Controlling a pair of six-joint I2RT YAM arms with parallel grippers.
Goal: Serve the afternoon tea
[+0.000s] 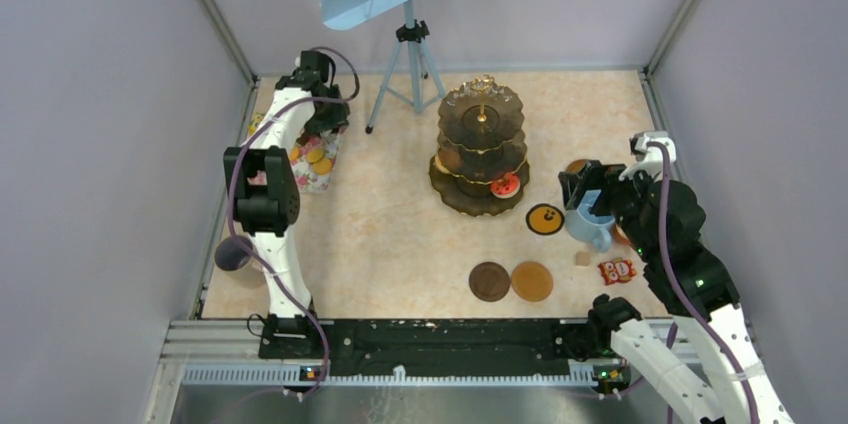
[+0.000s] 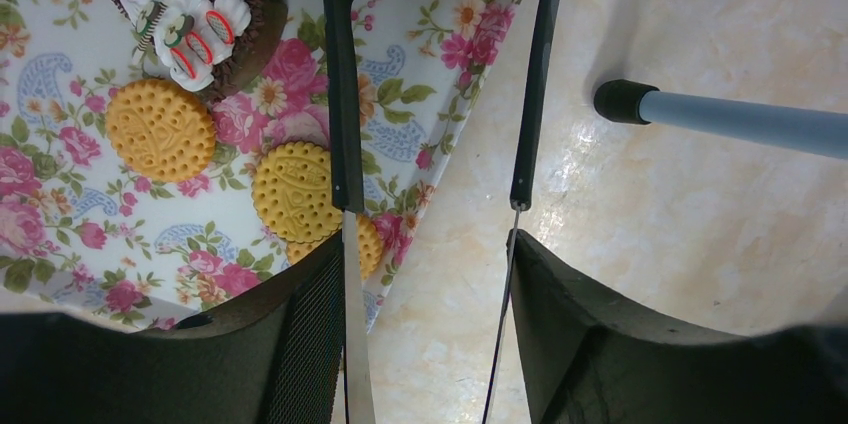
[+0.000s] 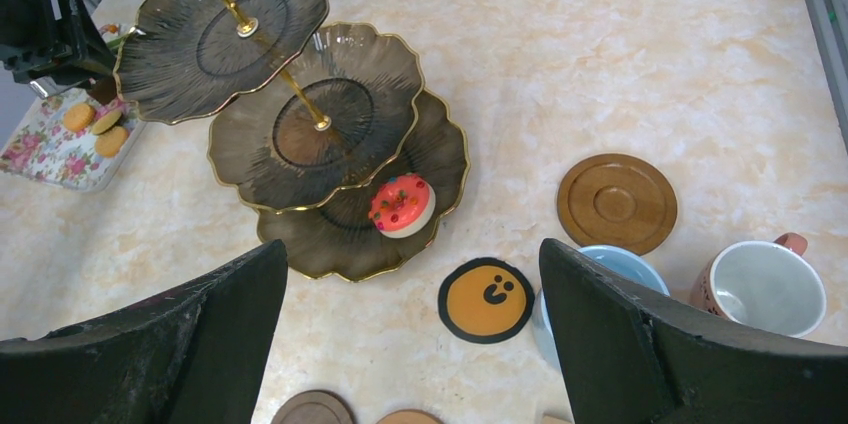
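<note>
The dark three-tier gold-rimmed stand stands mid-table and also shows in the right wrist view. A red-topped cake lies on its bottom tier. My left gripper holds the black tongs, which are spread open and empty over the edge of the floral mat. On the mat lie round biscuits and a chocolate cake. My right gripper is open and empty, well above the light blue mug. An orange-brown mug stands to its right.
An orange face coaster lies left of the blue mug, and a brown coaster behind it. Two brown coasters lie near the front. A tripod foot is right of the tongs. A dark mug stands at the left edge.
</note>
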